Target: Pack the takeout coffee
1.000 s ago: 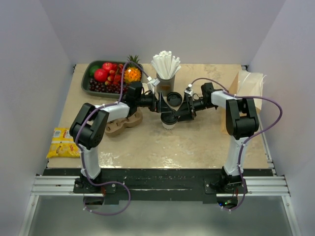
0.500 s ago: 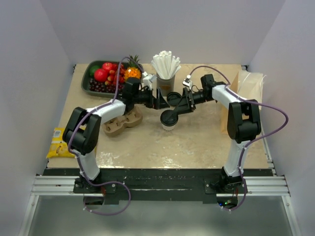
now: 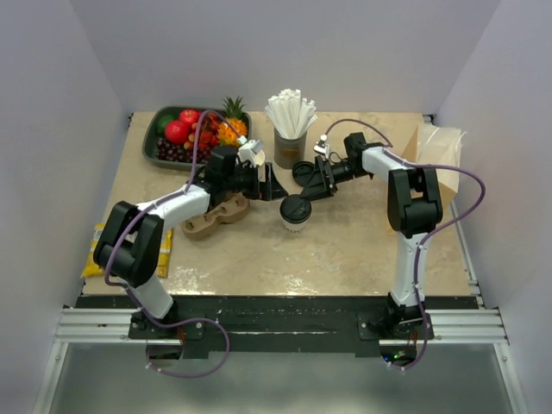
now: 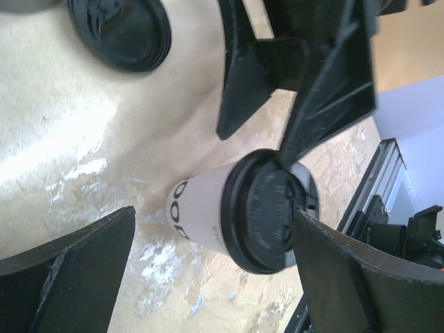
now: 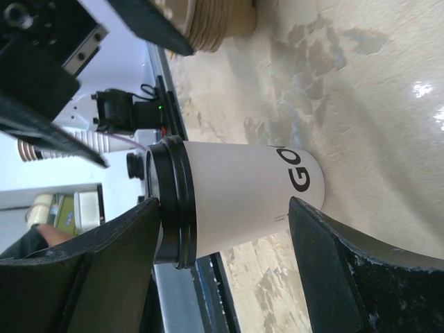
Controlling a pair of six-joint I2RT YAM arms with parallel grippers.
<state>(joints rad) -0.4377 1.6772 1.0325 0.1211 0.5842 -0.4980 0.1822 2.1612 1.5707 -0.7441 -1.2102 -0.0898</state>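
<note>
The takeout coffee (image 3: 295,211) stands upright and lidded on the surface (image 3: 345,259), near the brown pulp carrier (image 3: 216,216), and nothing grips it. The left pincer (image 3: 269,184) and the right pincer (image 3: 316,182) hang released just behind the cup, jaws spread, one to each side. The lid looks seated, so carrying seems the step in hand. One pincer must straddle the paper wall below the lid, clench gently, and keep the cup upright into a carrier well.
</note>
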